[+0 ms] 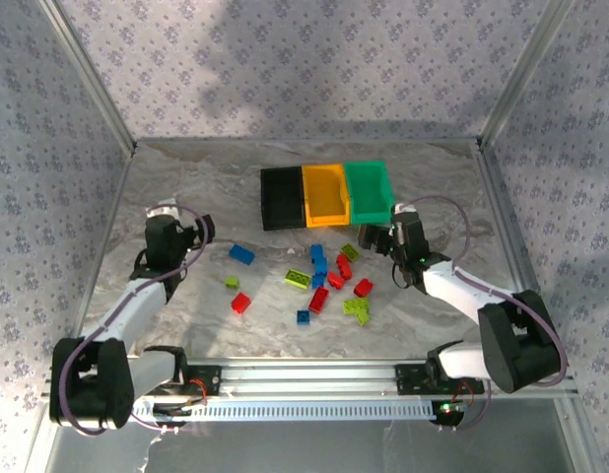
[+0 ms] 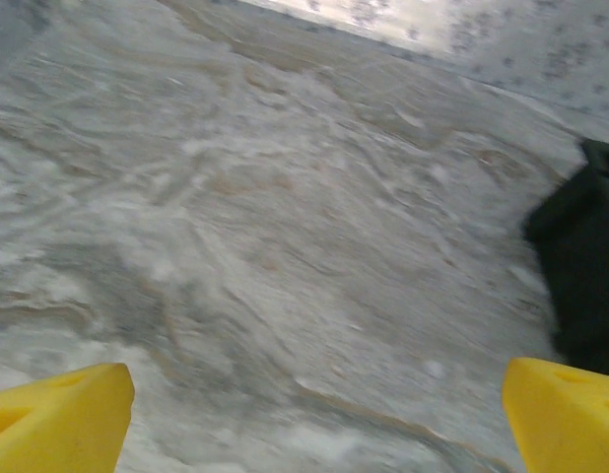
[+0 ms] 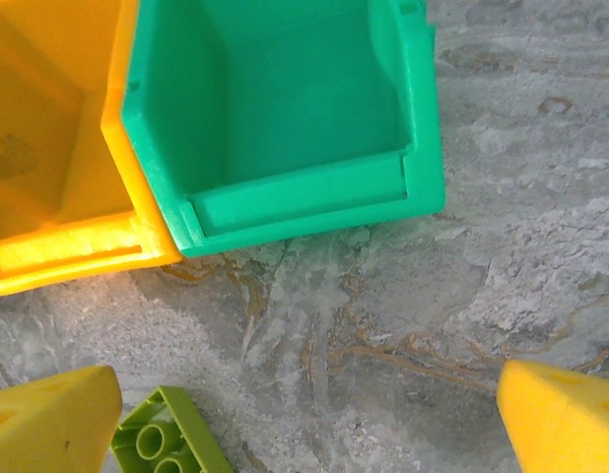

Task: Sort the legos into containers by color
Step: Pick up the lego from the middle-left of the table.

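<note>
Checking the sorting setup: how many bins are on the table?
3, in a row at the far side: black bin on the left, orange-yellow bin in the middle, green bin on the right.

Three bins (image 1: 325,193) block the middle of the table's (image 1: 186,187) far edge, legos (image 1: 319,264) litter its centre, both far corners lie open.

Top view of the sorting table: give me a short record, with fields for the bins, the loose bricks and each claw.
bins: black bin, orange-yellow bin, green bin, side by side at the far side of the table
bricks: red, blue and lime, scattered in front of the bins
in bins: nothing seen inside
left claw: open, empty, over bare table near the black bin
right claw: open, empty, just before the green bin, a lime brick beside one finger
</note>
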`<state>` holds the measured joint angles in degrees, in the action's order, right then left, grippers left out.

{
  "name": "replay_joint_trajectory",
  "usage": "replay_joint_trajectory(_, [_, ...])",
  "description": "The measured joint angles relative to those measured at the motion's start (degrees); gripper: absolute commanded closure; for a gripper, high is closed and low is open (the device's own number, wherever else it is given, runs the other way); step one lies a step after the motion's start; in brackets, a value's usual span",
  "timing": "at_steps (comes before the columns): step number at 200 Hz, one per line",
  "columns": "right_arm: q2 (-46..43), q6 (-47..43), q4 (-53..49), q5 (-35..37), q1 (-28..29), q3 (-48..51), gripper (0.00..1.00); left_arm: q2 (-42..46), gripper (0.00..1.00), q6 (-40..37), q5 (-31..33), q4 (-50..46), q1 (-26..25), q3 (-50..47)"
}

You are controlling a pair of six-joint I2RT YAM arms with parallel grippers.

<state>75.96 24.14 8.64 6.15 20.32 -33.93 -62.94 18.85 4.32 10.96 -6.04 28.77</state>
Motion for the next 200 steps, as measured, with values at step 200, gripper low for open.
replay_joint_trajectory(200, [6.12,-0.55,-9.51,0.31,-0.92,-6.64,0.0,-34.36,0.36,3.45,-2.21,-43.21,-58.58,38.27])
